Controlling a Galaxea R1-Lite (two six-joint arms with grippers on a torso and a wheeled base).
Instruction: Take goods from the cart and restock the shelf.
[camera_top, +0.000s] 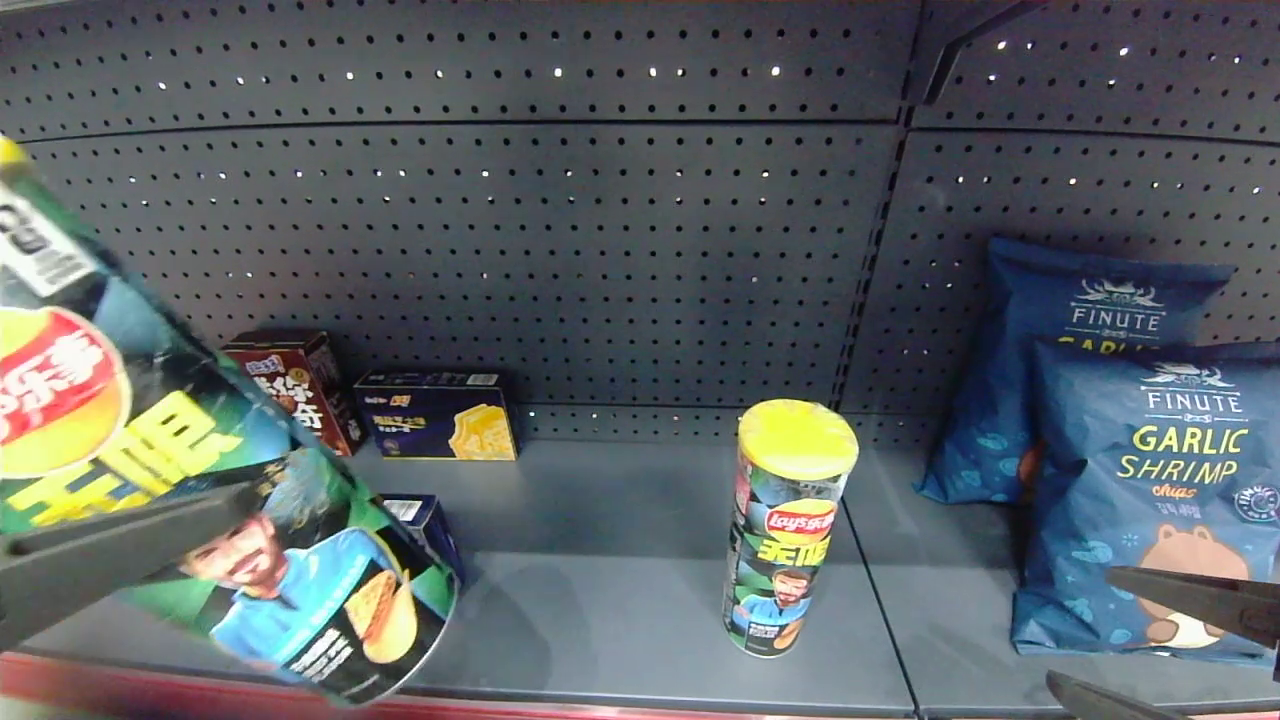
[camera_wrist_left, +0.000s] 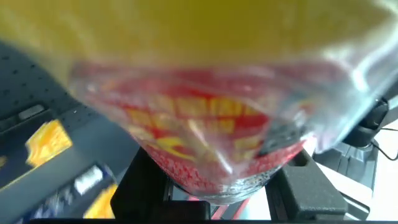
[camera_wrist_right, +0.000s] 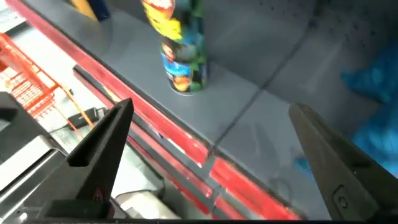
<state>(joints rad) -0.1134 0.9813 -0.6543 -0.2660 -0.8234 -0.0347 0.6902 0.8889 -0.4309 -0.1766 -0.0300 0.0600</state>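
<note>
Left gripper (camera_wrist_left: 217, 193) clenched on a chip can (camera_top: 200, 480), one dark finger (camera_top: 130, 550) crossing the can's printed side. Can tilted, long axis slanting: yellow lid end up and toward robot's left, base down near front edge of shelf (camera_top: 620, 580) at its left end. Cannot tell whether base touches shelf. Seen from left wrist, same can close up, lid end nearest.

Second chip can (camera_top: 790, 530) upright on shelf, long axis vertical, yellow lid on top, near front edge, just left of the seam between shelf panels, apart from both grippers.

Right gripper (camera_wrist_right: 217, 155) released, jaws spread wide, holding nothing, hanging over front edge of shelf at its right end, in front of blue snack bags (camera_top: 1150, 490).

Bags leaning at right rear, one ahead of the other. Dark red box (camera_top: 300, 385) and dark blue box (camera_top: 440, 415) side by side at back left against the pegboard (camera_top: 500, 250). Small blue box (camera_top: 425, 525) just behind held can's base. Red strip (camera_wrist_right: 174, 134) along shelf's front edge.
</note>
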